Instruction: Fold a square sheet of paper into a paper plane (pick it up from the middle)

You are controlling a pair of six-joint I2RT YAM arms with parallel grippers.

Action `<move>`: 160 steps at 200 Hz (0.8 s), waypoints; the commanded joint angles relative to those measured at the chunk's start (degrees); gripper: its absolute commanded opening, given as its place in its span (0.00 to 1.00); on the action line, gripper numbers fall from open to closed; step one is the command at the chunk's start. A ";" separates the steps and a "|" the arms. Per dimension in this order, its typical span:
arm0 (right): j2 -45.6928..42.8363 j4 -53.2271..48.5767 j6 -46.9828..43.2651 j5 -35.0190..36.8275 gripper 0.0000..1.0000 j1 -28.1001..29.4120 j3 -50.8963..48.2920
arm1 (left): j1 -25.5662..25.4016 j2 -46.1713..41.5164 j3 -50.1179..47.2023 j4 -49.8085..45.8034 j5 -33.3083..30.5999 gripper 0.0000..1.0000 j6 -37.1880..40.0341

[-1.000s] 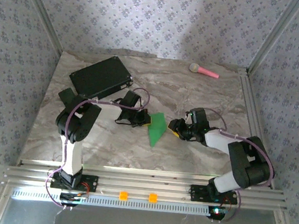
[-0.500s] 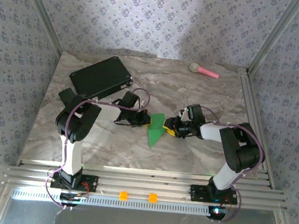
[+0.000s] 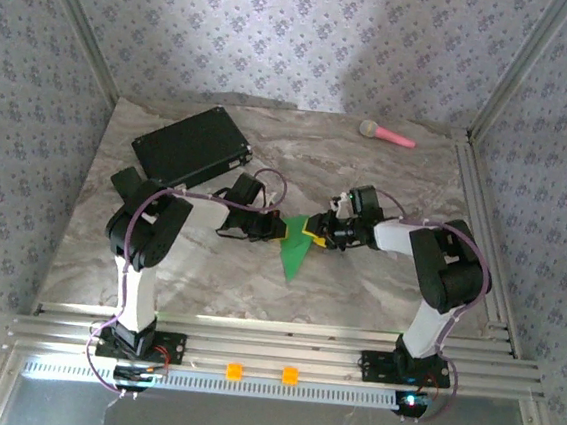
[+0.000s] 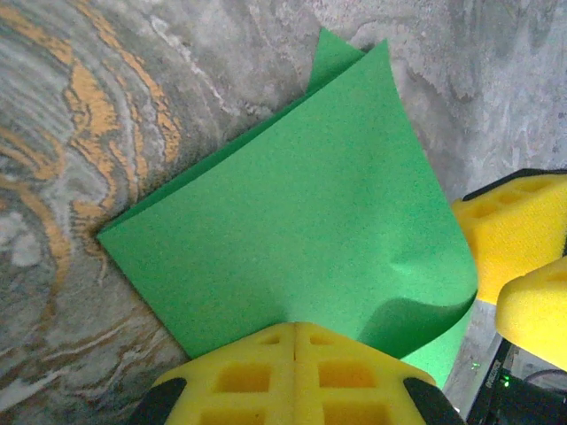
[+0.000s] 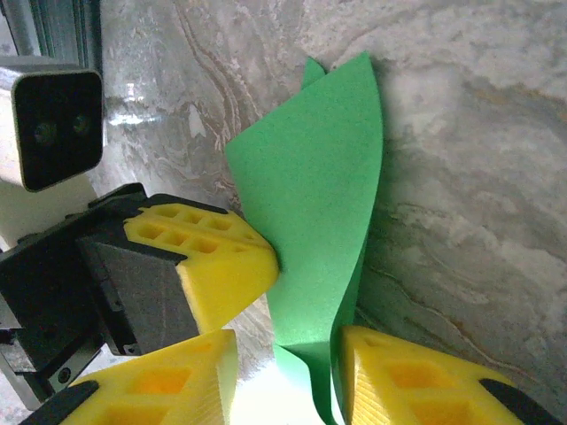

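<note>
The green sheet of paper [image 3: 295,251] lies folded in layers into a pointed wedge in mid-table, its tip toward the near edge. My left gripper [image 3: 280,230] is shut on its left edge; in the left wrist view the yellow pads [image 4: 295,329] press together over the green sheet of paper [image 4: 301,204]. My right gripper [image 3: 314,232] comes in from the right. Its jaws [image 5: 288,343] stand open astride the sheet's curled edge [image 5: 310,204], not pinching it. The left gripper's pad [image 5: 213,257] shows beside it.
A black rectangular case [image 3: 191,146] lies at the back left. A pink-handled microphone-like toy [image 3: 386,134] rests at the back right. Metal rails run along the near edge [image 3: 280,353] and the right side [image 3: 479,211] of the marble table.
My right gripper has swung left to the paper's right edge, and its jaws have narrowed around that edge. The left gripper has stayed shut on the paper.
</note>
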 commanded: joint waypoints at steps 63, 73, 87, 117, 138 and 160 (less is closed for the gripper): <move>6.31 -11.40 -8.74 -4.68 0.35 -0.96 7.82 | -0.26 1.88 0.23 -1.53 1.46 0.02 1.29; 6.88 -11.97 -10.68 -5.56 0.35 -1.04 8.87 | -0.23 1.97 0.25 -1.77 1.51 0.02 1.42; 7.72 -13.62 -12.23 -6.35 0.33 -0.91 10.56 | -0.28 2.01 0.32 -1.72 1.45 0.02 1.28; 9.74 -18.16 -15.42 -6.57 0.29 -1.17 14.03 | -0.28 2.14 0.48 -1.67 1.29 0.02 1.13; 10.39 -22.20 -18.18 -5.74 0.31 -1.34 16.48 | -0.28 2.19 0.39 -1.85 1.21 0.02 1.18; 11.40 -23.69 -19.99 -6.59 0.31 -1.72 17.83 | -0.28 2.23 0.23 -1.63 1.22 0.02 1.12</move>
